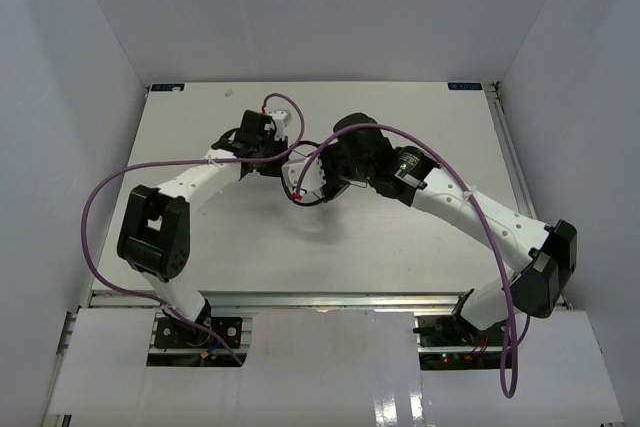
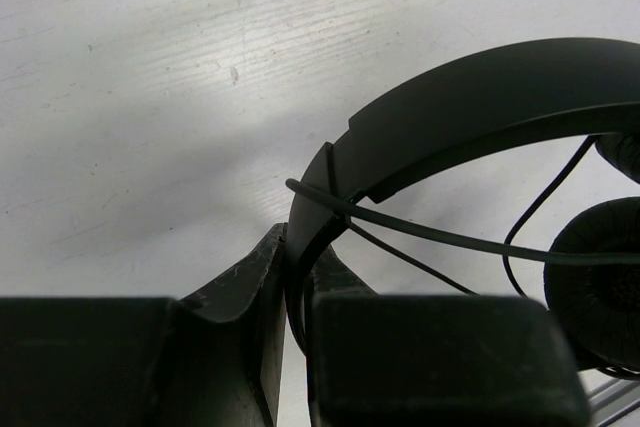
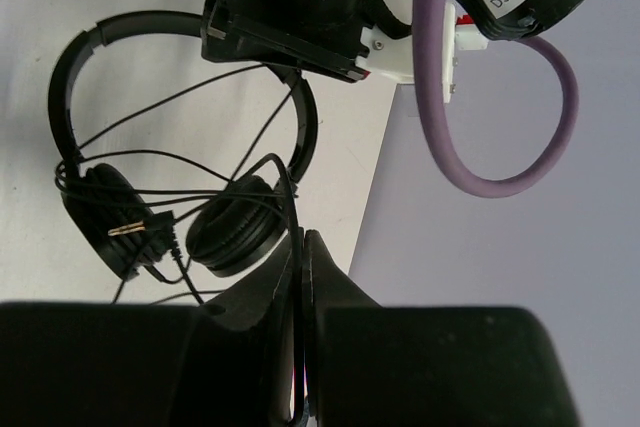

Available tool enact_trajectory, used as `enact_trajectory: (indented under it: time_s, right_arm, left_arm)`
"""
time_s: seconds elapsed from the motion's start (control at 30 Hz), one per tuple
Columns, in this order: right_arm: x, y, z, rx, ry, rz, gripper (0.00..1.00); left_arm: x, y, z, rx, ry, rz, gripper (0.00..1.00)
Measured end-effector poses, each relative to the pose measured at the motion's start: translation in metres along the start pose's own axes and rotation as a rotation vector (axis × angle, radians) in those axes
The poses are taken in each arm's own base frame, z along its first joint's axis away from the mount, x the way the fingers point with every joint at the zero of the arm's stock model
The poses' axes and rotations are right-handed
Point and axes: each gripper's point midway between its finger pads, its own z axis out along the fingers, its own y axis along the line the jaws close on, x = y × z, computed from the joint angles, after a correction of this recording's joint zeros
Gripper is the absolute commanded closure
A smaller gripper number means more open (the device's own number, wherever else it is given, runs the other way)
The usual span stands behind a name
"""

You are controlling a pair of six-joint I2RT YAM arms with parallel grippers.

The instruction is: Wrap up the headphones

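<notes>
A: Left gripper (image 2: 298, 255) first?

B: Clamped hard on the headphones (image 2: 400, 137), pinching the headband (image 2: 500, 87) edge-on between both fingers. Arcing away toward 2 o'clock in the left wrist view, with one earcup (image 2: 600, 282) out at 4 o'clock and the cord (image 2: 440, 235) strung across beneath the band.

A: And the right gripper (image 3: 303, 244)?

B: Closed to a sliver, nipping the thin cord coming down from 12 o'clock. Farther out, toward 10 o'clock in that wrist view: both earcups side by side, a gold plug (image 3: 125, 230) lying against the left one, loose cord loops crossing over them. Up at 1 o'clock, a thick purple cable (image 3: 436, 77).

A: Seen from above?

B: Near the middle of the white table (image 1: 300, 257), a little toward 12 o'clock, between the two wrists. Resting or lifted, hard to say.
</notes>
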Motion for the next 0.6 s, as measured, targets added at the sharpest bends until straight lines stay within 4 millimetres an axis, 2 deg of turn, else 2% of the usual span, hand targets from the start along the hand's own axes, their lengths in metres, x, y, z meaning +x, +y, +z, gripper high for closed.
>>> enact_trajectory:
  time_s: [0.2, 0.4, 0.6]
  right_arm:
    - [-0.011, 0.005, -0.010, -0.025, -0.061, 0.020, 0.92]
    - [-0.019, 0.009, -0.033, -0.044, -0.114, 0.069, 0.92]
    - [-0.003, 0.002, -0.062, -0.018, -0.117, 0.129, 0.92]
  left_arm:
    - [-0.014, -0.002, -0.005, 0.057, -0.042, -0.066, 1.00]
    - [-0.035, 0.013, -0.013, 0.129, -0.098, -0.206, 1.00]
    - [-0.054, 0.019, -0.027, 0.252, -0.140, -0.295, 1.00]
